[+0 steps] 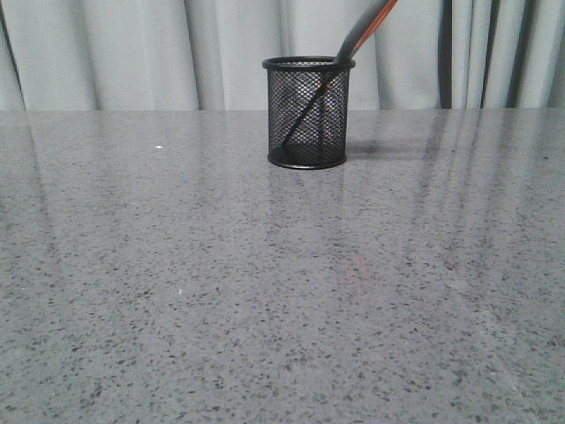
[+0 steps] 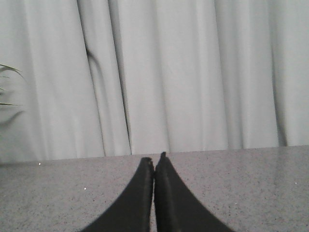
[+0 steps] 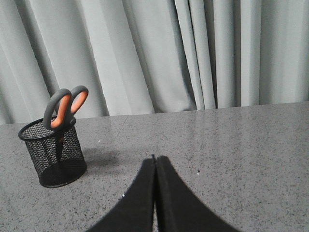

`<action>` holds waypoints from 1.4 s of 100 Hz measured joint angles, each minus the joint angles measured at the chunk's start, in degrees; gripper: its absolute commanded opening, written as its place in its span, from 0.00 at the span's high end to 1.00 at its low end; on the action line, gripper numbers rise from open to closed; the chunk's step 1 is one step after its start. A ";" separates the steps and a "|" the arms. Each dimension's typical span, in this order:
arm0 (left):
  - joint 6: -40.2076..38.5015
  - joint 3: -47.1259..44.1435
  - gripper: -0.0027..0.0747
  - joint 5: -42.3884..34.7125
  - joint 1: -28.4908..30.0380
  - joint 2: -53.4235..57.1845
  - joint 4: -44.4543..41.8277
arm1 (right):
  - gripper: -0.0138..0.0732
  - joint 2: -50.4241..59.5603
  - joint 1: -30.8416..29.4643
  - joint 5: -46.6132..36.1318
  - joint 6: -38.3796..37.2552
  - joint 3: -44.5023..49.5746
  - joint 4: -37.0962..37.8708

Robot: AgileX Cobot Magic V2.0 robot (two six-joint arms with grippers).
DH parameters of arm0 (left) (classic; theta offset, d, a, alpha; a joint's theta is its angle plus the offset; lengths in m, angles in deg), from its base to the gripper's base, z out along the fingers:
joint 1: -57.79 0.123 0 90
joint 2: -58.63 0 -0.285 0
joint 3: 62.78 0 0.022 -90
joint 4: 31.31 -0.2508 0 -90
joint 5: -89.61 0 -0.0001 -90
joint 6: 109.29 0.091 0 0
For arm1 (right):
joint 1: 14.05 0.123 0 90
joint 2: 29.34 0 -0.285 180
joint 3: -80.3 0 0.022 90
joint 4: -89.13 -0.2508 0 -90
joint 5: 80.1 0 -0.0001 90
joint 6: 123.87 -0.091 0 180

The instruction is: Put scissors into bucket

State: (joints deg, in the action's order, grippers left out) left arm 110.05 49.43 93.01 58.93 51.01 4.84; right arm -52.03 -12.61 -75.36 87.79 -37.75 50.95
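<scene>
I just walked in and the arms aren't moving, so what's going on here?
Nothing is being handled right now. The scissors stand blades-down in the bucket, handles leaning over its rim, on the grey table. The left gripper and right gripper are both shut and empty, away from the bucket. The job looks done.
</scene>
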 measured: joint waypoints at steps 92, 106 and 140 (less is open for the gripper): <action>0.00 -0.33 0.99 -0.30 0.00 0.00 0.38 | 0.90 0.00 -0.09 -0.03 0.00 0.00 -1.82; -1.75 -1.44 0.99 -0.43 0.00 0.00 -4.84 | 0.90 0.00 -0.09 -0.13 0.00 0.00 -1.92; -28.05 -9.35 0.99 0.66 -0.59 0.00 -26.20 | 0.90 0.00 -0.09 -0.13 0.00 0.00 -1.94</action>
State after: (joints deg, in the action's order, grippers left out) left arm 82.00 40.08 93.67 58.34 51.01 -21.36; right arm -52.03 -12.70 -75.49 87.79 -37.75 49.01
